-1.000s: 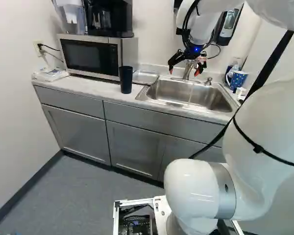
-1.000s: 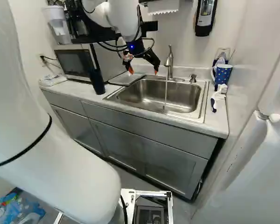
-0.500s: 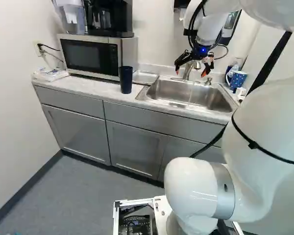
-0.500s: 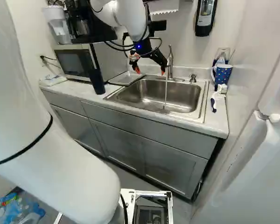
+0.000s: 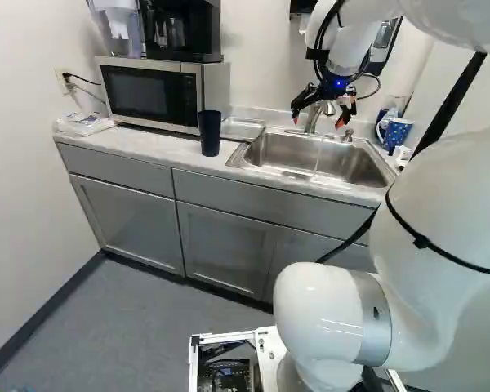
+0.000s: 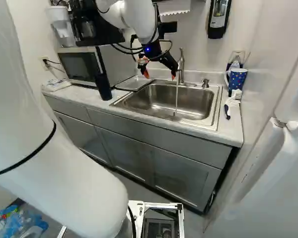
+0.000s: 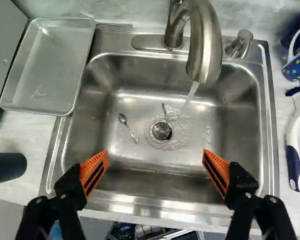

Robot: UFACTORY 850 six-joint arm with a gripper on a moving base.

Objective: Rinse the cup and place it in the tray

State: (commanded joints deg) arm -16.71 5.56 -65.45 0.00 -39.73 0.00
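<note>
Pale bench (image 5: 151, 145), tap (image 7: 205, 45) running into the sink (image 7: 240, 130), tool (image 7: 155, 152) wide open and empty above it. Dark cup (image 5: 210, 135) stands upright on the bench, off to the robot's left by the tray (image 7: 45, 70), so imo it needs to go left first.

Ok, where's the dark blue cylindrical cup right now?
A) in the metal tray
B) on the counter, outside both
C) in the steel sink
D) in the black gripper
B: the dark blue cylindrical cup stands on the light counter in front of the silver microwave.
</note>
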